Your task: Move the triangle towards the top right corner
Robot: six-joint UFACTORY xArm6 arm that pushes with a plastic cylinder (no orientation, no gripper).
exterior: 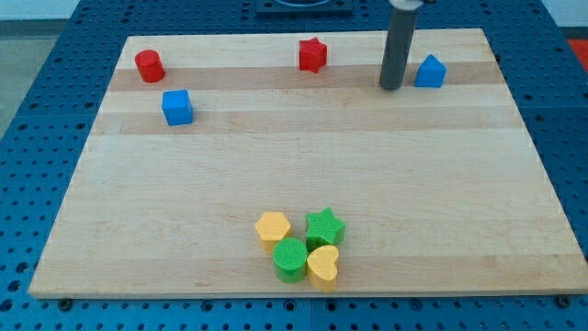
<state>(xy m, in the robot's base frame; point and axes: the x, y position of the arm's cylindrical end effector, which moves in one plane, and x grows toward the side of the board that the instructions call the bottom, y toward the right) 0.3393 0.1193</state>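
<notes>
The blue triangle block (429,72) sits near the view's top right, on the wooden board (303,147). My tip (391,87) rests on the board just to the left of the blue triangle, a small gap apart from it. The dark rod rises from the tip straight up out of the view's top.
A red star (312,55) lies at the top middle, a red cylinder (149,66) at the top left, a blue cube (177,107) below it. At the bottom middle cluster a yellow hexagon (273,229), green star (324,226), green cylinder (290,259) and yellow heart (322,265).
</notes>
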